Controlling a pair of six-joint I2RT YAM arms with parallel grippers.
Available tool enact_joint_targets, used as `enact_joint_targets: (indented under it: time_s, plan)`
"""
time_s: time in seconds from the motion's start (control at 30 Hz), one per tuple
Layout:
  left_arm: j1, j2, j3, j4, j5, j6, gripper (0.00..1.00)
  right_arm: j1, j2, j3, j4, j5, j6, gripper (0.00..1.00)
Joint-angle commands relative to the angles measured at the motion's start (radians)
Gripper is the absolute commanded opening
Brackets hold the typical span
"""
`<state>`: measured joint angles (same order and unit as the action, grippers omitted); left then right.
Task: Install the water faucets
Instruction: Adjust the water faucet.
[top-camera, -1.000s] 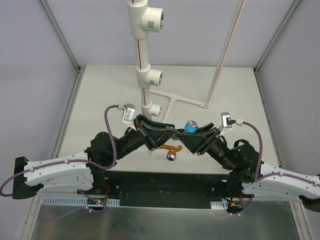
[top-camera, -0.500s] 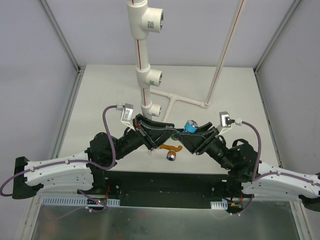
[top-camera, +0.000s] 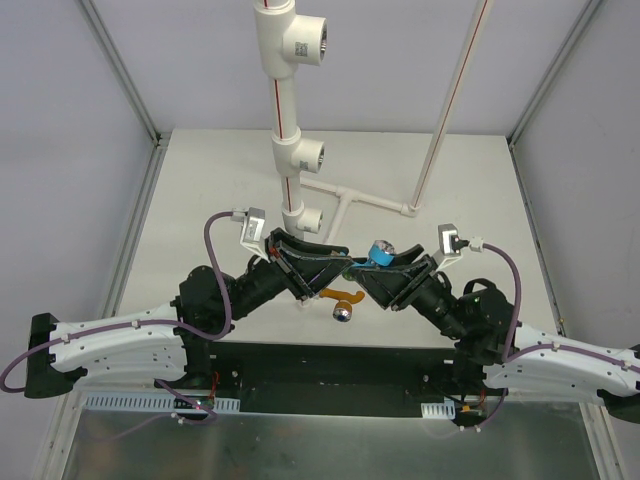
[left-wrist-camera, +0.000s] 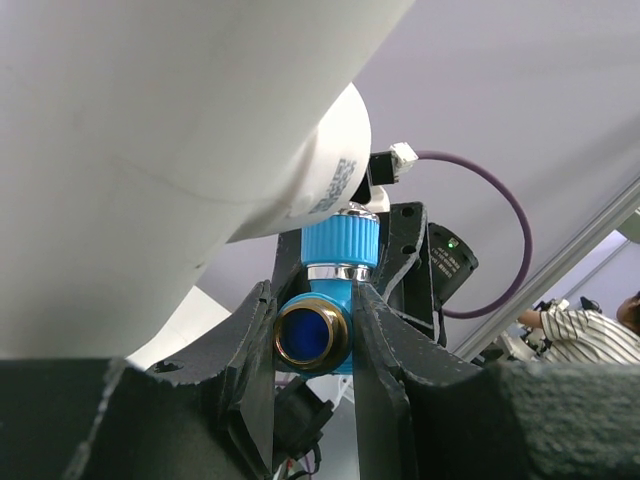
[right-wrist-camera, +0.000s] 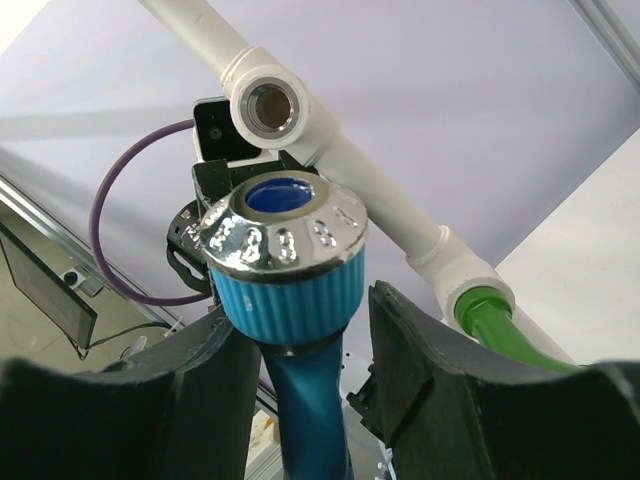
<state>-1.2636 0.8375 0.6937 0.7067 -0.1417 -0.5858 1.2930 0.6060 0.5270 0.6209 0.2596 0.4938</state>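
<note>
Grey walls (top-camera: 60, 200); white table (top-camera: 220, 180) — orange faucet (top-camera: 347, 298) on it; blue faucet (top-camera: 380, 252) gripped.

You look down on a white table (top-camera: 200, 190) framed by aluminium posts (top-camera: 122, 75) and pale wall panels (top-camera: 60, 150). An upright white pipe (top-camera: 285, 105) with a red stripe stands on the table. It carries three tee fittings, the top tee (top-camera: 290, 40), the middle tee (top-camera: 300, 153) and the lowest tee (top-camera: 305, 218), each with its side opening turned to the right in the top view. Behind it a white horizontal pipe (top-camera: 365, 200) lies on the table and reaches an elbow (top-camera: 410, 208), from which a thin slanted pipe (top-camera: 455, 95) climbs out of view. In the left wrist view you see a printed label (left-wrist-camera: 335, 185) on one fitting, and a person in a striped shirt (left-wrist-camera: 585, 325) at the far right edge.
</note>
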Motion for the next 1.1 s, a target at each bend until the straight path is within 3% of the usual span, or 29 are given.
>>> enact_joint_targets:
  time_s: [0.0, 0.33, 0.47, 0.53, 0.6, 0.63, 1.07]
  plan:
    - [-0.003, -0.011, 0.009, 0.126, -0.025, 0.004, 0.0, 0.006, -0.006, -0.005, 0.074, -0.003, 0.0, 0.53]
    - [-0.003, -0.002, 0.01, 0.128, -0.016, -0.003, 0.0, 0.009, -0.006, -0.016, 0.108, 0.001, -0.008, 0.53]
    - [-0.003, 0.008, 0.009, 0.131, -0.018, -0.008, 0.0, 0.009, 0.001, -0.012, 0.125, 0.003, -0.015, 0.49]
    - [-0.003, 0.011, 0.007, 0.137, -0.016, -0.008, 0.0, 0.011, 0.011, -0.007, 0.129, 0.004, -0.015, 0.35]
    - [-0.003, 0.014, 0.007, 0.142, -0.015, -0.011, 0.0, 0.011, 0.018, -0.001, 0.129, 0.003, -0.017, 0.03]
    - [-0.003, 0.014, 0.007, 0.142, -0.013, -0.011, 0.0, 0.011, 0.021, 0.002, 0.122, 0.009, -0.014, 0.0]
    - [-0.003, 0.012, 0.012, 0.123, 0.008, -0.012, 0.0, 0.011, -0.009, 0.06, -0.053, 0.07, -0.061, 0.0]
